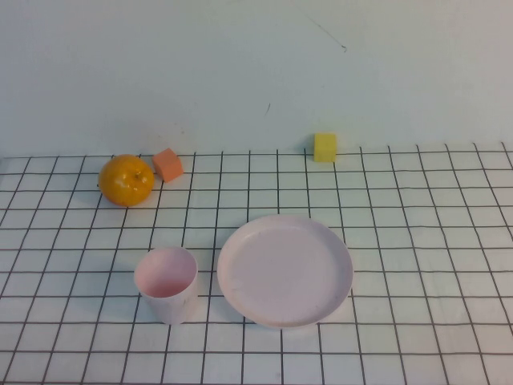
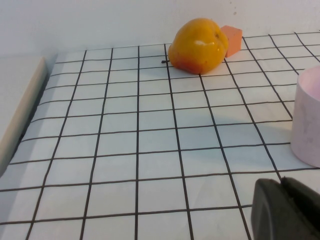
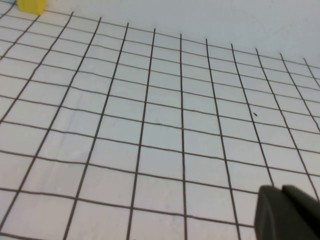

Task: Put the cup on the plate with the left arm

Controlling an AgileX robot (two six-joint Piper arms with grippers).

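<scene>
Cup (image 1: 166,284) upright on the gridded counter (image 1: 417,241), mouth up, just beside the plate (image 1: 284,269) on the plate's left, a narrow strip of counter between them; plate bare; neither arm shows in the high view

Left claw (image 2: 287,210) seen only as a dark tip at the edge of its wrist view, low over the counter, cup wall (image 2: 307,120) near it; it is shut; it holds nothing that shows; right claw (image 3: 287,212) likewise a dark tip over bare grid on the right side, the yellow block (image 3: 31,5) far off; it is shut too

Task judged not begun: cup not yet grasped

Risks from here, as judgement:
- cup is light and tapers to a small base; a claw coming in low from the side may nudge it over or skid it before closing
- a knocked cup could slide into the plate rim and shift the plate
- thin plastic wall may flex or pop out under a hard pinch; a rim pinch may tilt it on the lift
- raised plate rim sits close by; too low a carry clips it; setting down on the rim leaves the cup tilted
- orange (image 1: 126,180) and orange block (image 1: 167,164) lie well behind the cup, yellow block (image 1: 325,147) farther back; little hazard unless the arm swings wide
</scene>
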